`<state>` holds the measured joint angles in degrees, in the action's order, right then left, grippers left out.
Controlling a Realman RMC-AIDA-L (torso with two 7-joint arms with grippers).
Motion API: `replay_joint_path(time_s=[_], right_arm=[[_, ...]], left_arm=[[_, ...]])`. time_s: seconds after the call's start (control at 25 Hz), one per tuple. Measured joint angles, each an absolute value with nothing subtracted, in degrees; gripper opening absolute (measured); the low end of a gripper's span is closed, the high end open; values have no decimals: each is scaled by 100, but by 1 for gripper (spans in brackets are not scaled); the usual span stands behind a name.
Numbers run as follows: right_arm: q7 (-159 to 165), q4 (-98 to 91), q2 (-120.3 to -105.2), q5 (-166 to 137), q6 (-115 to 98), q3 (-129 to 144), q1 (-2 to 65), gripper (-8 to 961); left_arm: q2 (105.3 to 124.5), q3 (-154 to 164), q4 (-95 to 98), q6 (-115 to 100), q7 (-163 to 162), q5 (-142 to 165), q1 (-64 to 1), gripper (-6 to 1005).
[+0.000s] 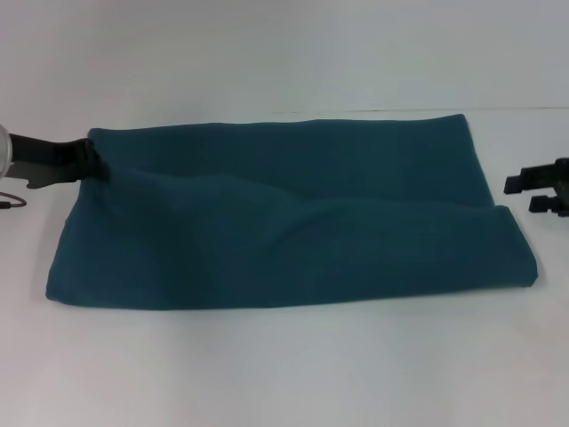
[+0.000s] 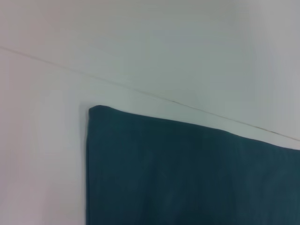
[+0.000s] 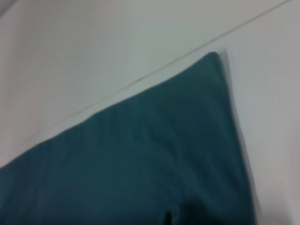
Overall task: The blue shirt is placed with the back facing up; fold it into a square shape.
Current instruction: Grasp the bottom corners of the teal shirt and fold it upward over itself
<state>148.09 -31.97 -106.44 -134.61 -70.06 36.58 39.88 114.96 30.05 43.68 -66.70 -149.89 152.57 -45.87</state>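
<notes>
The blue shirt lies on the white table as a wide folded rectangle, with a soft ridge running across its middle. My left gripper is at the shirt's left edge, just nearer than the far-left corner. Its tips are buried in the fabric and creases spread from them, so it looks shut on the cloth. The left wrist view shows that far-left corner of the shirt lying flat. My right gripper hovers just beyond the shirt's right edge, open and apart from it. The right wrist view shows the shirt's far-right corner.
The white table extends in front of and behind the shirt. A thin seam line runs across the tabletop just past the shirt's far edge.
</notes>
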Motion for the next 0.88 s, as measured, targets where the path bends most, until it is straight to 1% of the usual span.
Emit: replay_joint_path(time_s=[0.04, 0.24, 0.56, 0.88], right_arm=[[14816, -3188, -10657, -13462, -6943, 3720, 3988, 469], [14801, -3073, -10759, -13464, -6641, 3802, 4033, 613], [14803, -2855, -10943, -13466, -6039, 4066, 4156, 608], [14813, -2656, -11001, -13454, -5850, 4135, 4299, 604]], left_arm=[[11499, 3006, 4368, -6670, -14988, 15257, -4587, 29], [11514, 3006, 4368, -6670, -14986, 15257, -4587, 29], [11537, 3006, 4368, -6605, -14985, 15257, -4583, 29], [11540, 3006, 4368, -6541, -14978, 15258, -4543, 29]])
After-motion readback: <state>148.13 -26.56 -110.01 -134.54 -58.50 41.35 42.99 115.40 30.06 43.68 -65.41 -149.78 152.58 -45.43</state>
